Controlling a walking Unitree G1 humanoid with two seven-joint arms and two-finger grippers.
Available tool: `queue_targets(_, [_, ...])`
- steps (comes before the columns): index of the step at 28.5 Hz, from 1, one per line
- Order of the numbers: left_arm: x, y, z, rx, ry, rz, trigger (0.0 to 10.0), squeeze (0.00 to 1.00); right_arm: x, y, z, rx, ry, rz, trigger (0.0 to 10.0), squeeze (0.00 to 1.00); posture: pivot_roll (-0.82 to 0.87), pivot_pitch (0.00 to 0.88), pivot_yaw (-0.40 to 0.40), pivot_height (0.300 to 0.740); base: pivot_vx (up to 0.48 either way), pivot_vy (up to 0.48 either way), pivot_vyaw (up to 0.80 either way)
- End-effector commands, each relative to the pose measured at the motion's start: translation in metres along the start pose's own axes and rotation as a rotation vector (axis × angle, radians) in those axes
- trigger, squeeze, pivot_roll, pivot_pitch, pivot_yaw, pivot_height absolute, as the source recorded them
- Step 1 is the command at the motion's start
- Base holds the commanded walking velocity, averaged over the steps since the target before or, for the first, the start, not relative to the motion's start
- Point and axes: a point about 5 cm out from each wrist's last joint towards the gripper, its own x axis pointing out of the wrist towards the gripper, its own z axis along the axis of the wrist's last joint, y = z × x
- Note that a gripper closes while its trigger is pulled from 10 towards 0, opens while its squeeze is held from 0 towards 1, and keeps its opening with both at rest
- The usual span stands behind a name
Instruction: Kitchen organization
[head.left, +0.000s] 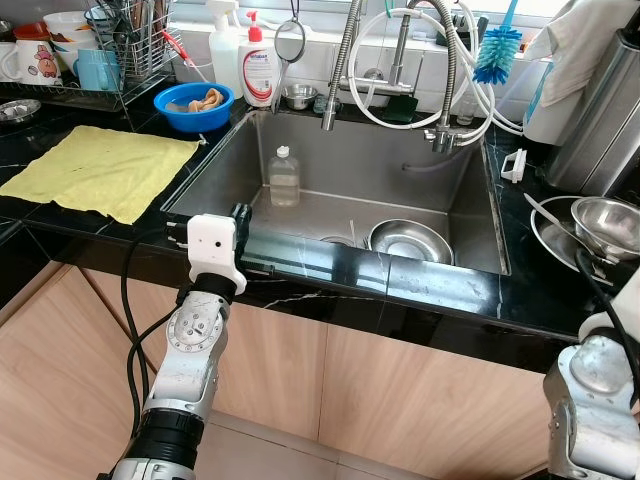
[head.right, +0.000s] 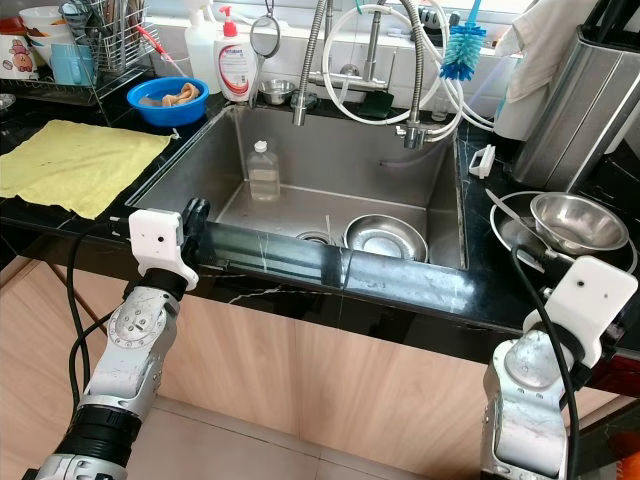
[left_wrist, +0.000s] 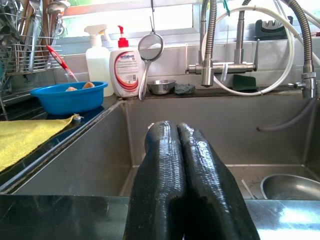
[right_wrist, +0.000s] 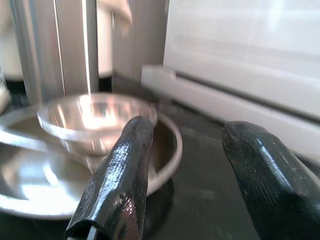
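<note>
My left gripper (left_wrist: 172, 127) is shut with nothing in it and rests at the front left rim of the steel sink (head.left: 470, 190), pointing into the basin. In the sink lie a steel bowl (head.left: 410, 240) and a small clear bottle (head.left: 284, 177) that stands upright. On the right counter a second steel bowl (head.left: 605, 222) sits on a steel plate (head.left: 548, 240) with a utensil across it. My right gripper (right_wrist: 187, 135) is open, low over the counter just in front of that plate, holding nothing.
A yellow cloth (head.left: 100, 168) is spread on the black counter left of the sink. Behind it are a blue bowl (head.left: 194, 105), a dish rack (head.left: 110, 50), soap bottles (head.left: 259, 70), the spring faucet (head.left: 345, 60) with hoses and a blue brush (head.left: 497, 50).
</note>
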Motion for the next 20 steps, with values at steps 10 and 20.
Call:
queue_targets(10, [0.001,-0.002,0.003,0.004,-0.01,-0.007,10.0,0.0,-0.039,0.076,-0.01,0.128,0.092,0.611,10.0,0.0,0.08,0.0,-0.035,0.74,0.0,0.0,0.0])
queue_targets(20, [-0.001,-0.002,0.002,0.003,-0.007,-0.011,10.0,0.0,-0.027,0.071,-0.011,0.138,0.078,0.584,10.0,0.0,0.08,0.0,-0.034,0.74,0.0,0.0,0.0])
